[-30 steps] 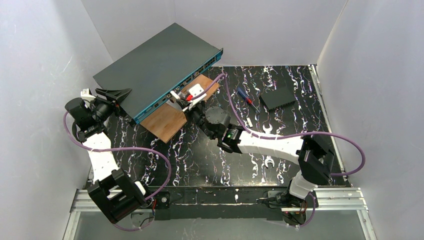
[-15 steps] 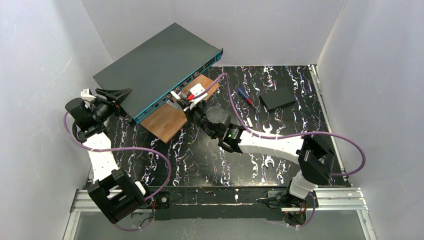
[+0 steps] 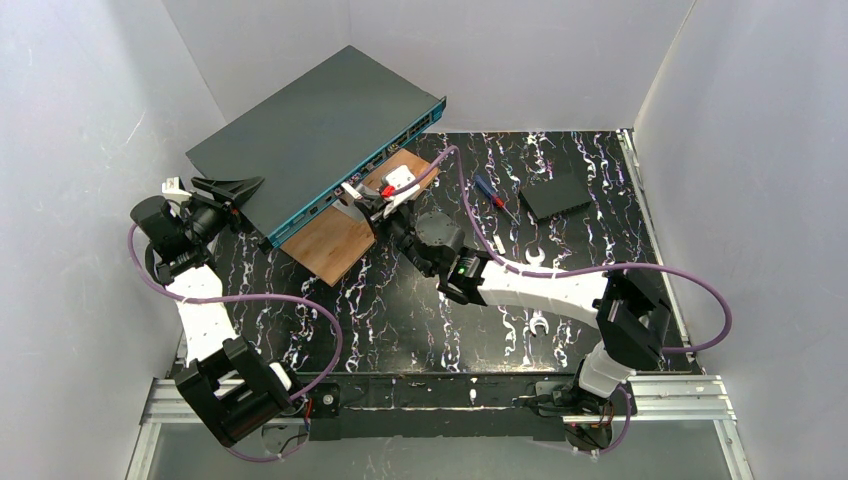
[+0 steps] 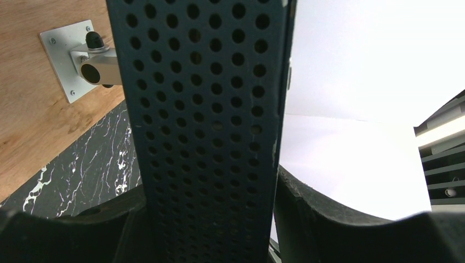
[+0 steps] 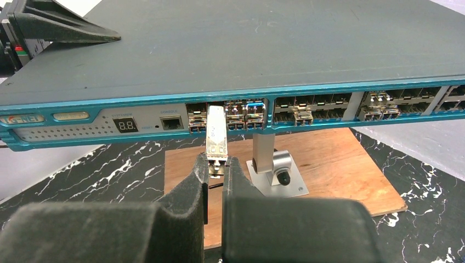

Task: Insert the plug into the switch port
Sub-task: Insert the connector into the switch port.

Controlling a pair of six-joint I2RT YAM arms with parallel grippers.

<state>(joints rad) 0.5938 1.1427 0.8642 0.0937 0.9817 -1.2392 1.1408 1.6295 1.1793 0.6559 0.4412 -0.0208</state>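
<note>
Black marbled table (image 3: 400, 320): left fingers (image 4: 323, 233) clamp the switch (image 3: 310, 130) by its end. Right fingers (image 5: 193, 189) pinch the plug (image 5: 216, 134), tip at the ports (image 5: 247, 114); keep it level and push straight in.

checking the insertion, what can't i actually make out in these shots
- Right wrist: whether the plug tip is inside a port of the switch; the plug body covers it.
- Top: plug too small, right pincer over it.
- Left wrist: ports hidden behind the switch's perforated side.
- Right wrist: switch labels too small to read.
</note>
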